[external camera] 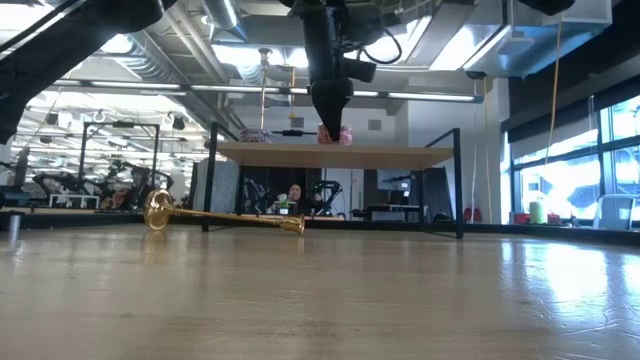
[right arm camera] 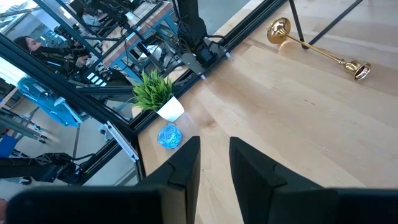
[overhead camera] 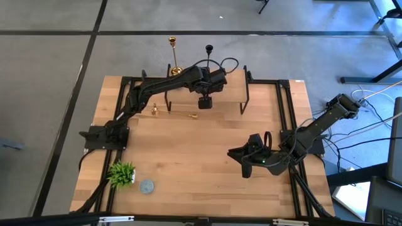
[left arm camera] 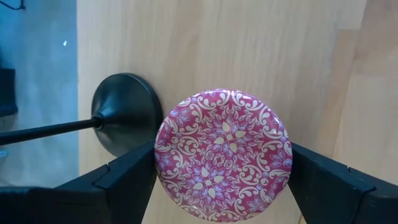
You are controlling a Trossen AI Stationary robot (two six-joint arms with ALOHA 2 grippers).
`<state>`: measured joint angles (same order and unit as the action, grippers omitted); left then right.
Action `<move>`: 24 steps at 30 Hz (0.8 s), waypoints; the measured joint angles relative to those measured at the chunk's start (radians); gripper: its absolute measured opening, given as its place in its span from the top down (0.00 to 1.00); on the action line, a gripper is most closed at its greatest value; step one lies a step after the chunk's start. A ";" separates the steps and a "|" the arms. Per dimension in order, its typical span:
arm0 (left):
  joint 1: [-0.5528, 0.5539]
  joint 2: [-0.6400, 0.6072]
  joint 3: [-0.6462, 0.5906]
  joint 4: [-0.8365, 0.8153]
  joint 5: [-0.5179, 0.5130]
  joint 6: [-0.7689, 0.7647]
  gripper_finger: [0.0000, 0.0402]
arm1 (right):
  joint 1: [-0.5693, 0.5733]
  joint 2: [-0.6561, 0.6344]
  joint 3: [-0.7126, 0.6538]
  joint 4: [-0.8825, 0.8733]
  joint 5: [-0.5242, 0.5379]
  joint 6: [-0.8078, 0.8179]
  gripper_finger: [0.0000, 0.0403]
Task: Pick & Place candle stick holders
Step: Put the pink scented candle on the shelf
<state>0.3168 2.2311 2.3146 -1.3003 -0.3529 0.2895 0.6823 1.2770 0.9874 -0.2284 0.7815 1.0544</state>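
One gold candle stick holder [overhead camera: 174, 58] and a black one [overhead camera: 209, 53] stand upright on the raised wooden shelf [overhead camera: 232, 88] at the table's far side. The black one's round base [left arm camera: 124, 112] rests near the shelf's far edge. Another gold holder [overhead camera: 176, 114] lies on its side on the table [external camera: 225, 214] in front of the shelf. My left gripper [overhead camera: 205, 100] is over the shelf, shut on a round red patterned disc [left arm camera: 222, 152] beside the black base. My right gripper [right arm camera: 214, 163] hovers at the table's right, narrowly open with nothing between its fingers. My left gripper pinches the red disc between its two fingers, one on each opposite side of the rim [left arm camera: 160, 168]. The fingers slant down from above. The disc lies flat, its patterned face up, at shelf-top height [external camera: 335, 135]; whether it rests on the shelf I cannot tell.
A small green plant in a white pot [overhead camera: 121, 174] and a bluish round disc [overhead camera: 146, 186] sit at the table's near left corner. The shelf stands on black legs [overhead camera: 246, 100]. Bare wood lies between the fallen holder and my right gripper. A person [external camera: 293, 195] shows in the room beyond.
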 joint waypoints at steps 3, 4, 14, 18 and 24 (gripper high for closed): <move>0.000 0.000 0.000 0.000 0.000 -0.005 0.19 | 0.000 0.000 0.000 0.000 0.000 0.000 0.78; 0.000 0.000 0.000 0.000 0.000 -0.006 0.19 | 0.000 0.000 0.000 0.000 0.000 0.000 0.78; 0.008 0.000 0.000 -0.002 -0.011 -0.006 0.11 | 0.000 0.000 0.000 0.000 0.000 -0.001 0.78; 0.008 0.000 0.000 -0.002 -0.012 -0.006 0.05 | 0.000 0.000 0.000 0.000 0.000 -0.001 0.78; 0.008 0.000 0.000 -0.011 -0.012 0.000 0.01 | 0.000 0.000 0.000 0.000 0.000 -0.004 0.78</move>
<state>0.3244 2.2311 2.3146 -1.3110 -0.3646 0.2899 0.6823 1.2770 0.9874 -0.2283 0.7818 1.0508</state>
